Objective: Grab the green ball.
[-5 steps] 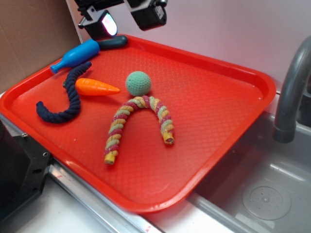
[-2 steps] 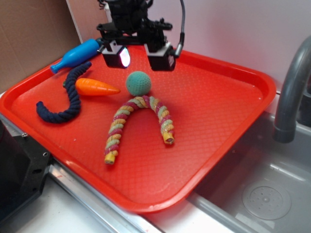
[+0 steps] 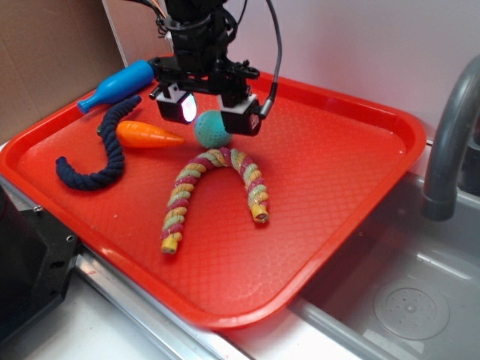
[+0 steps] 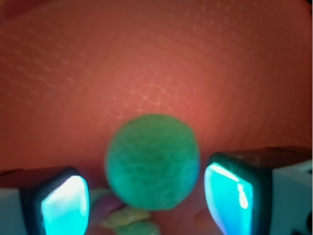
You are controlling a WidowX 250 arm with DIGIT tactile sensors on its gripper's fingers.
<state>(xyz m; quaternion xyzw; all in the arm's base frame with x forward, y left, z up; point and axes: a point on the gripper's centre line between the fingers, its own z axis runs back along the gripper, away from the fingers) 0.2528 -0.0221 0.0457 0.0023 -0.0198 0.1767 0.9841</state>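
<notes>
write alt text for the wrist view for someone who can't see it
A blurry close-up of a green ball with a knitted texture resting on a red tray, framed by the open gripper with one glowing teal finger pad on each side, gaps showing between pads and ball. A bit of multicoloured rope peeks out below the ball.

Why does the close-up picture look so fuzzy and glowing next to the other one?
Wrist view: soft focus throughout, the knitted teal-green ball blurred, the finger pads glowing bright cyan. Exterior view: sharp and evenly lit, the open gripper straddling the ball on the red plastic tray.
</notes>
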